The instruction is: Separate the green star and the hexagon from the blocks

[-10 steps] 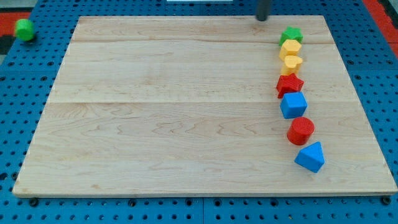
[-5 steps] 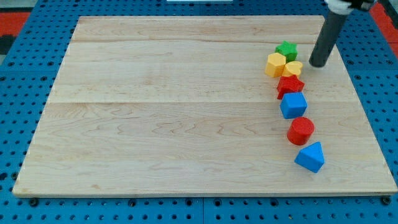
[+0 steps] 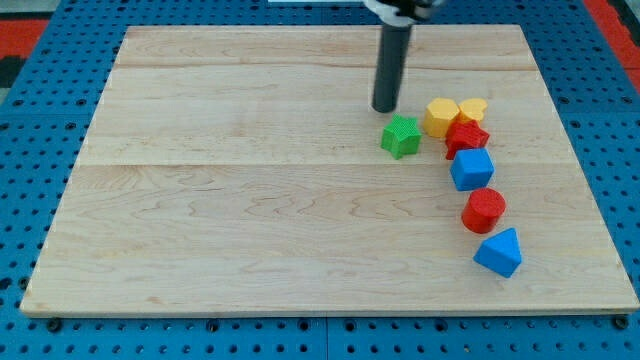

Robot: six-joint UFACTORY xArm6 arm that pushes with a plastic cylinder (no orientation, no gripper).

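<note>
The green star point(image 3: 401, 136) lies alone on the wooden board point(image 3: 250, 200), a little left of the column of blocks. My tip point(image 3: 385, 108) stands just above and slightly left of it, close to it. The yellow hexagon point(image 3: 440, 116) sits at the top of the column, touching a second yellow block point(image 3: 473, 109) on its right and the red star point(image 3: 466, 137) below. Further down are the blue cube point(image 3: 472, 169), the red cylinder point(image 3: 484, 210) and the blue triangular block point(image 3: 499, 252).
The board lies on a blue pegboard point(image 3: 30, 180). The column of blocks runs down the board's right side, near its right edge.
My tip moved from the right of the column to the left of it. The green star has slid left and down, away from the yellow blocks. The yellow blocks shifted slightly.
</note>
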